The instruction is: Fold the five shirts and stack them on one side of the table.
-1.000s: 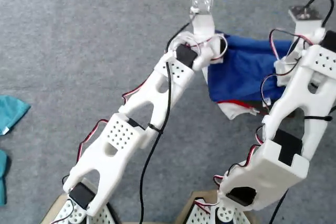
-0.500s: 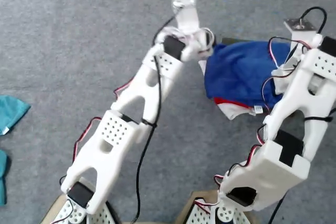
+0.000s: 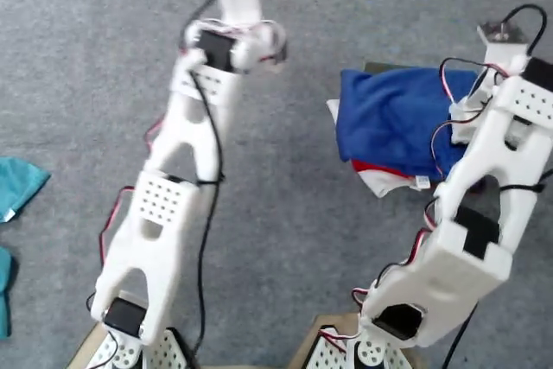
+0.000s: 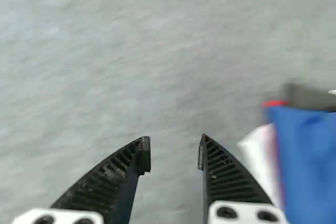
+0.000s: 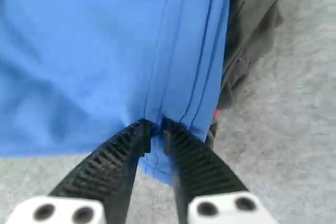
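Folded blue shirt (image 3: 393, 118) on the right side of the grey bench (image 3: 104, 84), with the right claw (image 5: 156, 129) clenched on its stitched edge.
The blue shirt lies atop a white, red-trimmed garment (image 3: 380, 181) and a dark one (image 5: 252, 24). A teal shirt (image 3: 17, 183) lies at the bench's left edge. The left claw (image 4: 173, 153) hangs parted above bare bench, holding nothing. The print on the pile's small white label (image 3: 421, 181) is too small to read.

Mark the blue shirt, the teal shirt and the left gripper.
blue shirt (image 3: 393, 123), high view, middle of its folded top.
teal shirt (image 3: 15, 186), high view, middle of the visible part.
left gripper (image 4: 173, 153), left wrist view, midway between its open fingertips.
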